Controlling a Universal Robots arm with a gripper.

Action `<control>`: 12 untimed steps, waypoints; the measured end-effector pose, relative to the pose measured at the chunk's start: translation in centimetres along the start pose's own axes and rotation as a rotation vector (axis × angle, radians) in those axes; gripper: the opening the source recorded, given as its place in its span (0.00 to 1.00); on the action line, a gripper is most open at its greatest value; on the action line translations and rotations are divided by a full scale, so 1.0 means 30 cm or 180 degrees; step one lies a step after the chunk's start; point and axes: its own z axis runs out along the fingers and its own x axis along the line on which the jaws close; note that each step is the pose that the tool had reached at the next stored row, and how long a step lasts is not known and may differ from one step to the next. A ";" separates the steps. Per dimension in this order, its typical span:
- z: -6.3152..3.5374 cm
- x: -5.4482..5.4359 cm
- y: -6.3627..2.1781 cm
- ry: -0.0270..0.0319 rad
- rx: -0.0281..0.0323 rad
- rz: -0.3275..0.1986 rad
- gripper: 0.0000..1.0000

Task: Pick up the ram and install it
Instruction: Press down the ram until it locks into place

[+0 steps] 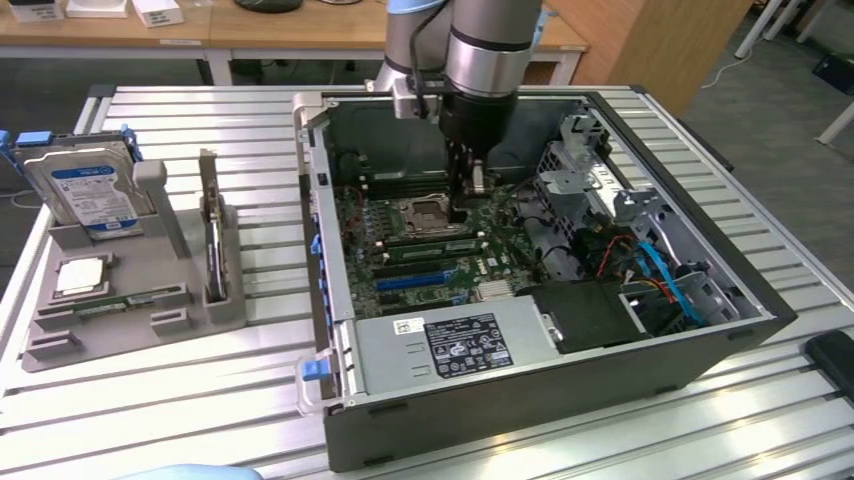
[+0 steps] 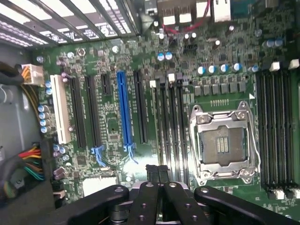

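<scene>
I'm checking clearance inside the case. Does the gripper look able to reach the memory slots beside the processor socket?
Probably yes: the gripper hangs shut right above the memory slots, the case lies open, and no cable crosses them.

Even, bright overhead light. Glare on table slats (image 1: 200,120) in exterior view. Case interior (image 1: 400,130) shadowed. Wrist view: motherboard (image 2: 112,126) fairly sharp, near gripper links soft and dark.
</scene>
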 end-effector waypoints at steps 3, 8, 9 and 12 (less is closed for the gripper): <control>-0.015 0.003 0.013 0.0000 0.0000 0.0000 0.10; -0.038 0.007 0.030 0.0000 0.0000 0.0000 0.10; -0.043 0.008 0.033 0.0000 0.0000 0.0000 0.10; -0.056 0.010 0.042 0.0000 0.0000 0.0000 0.10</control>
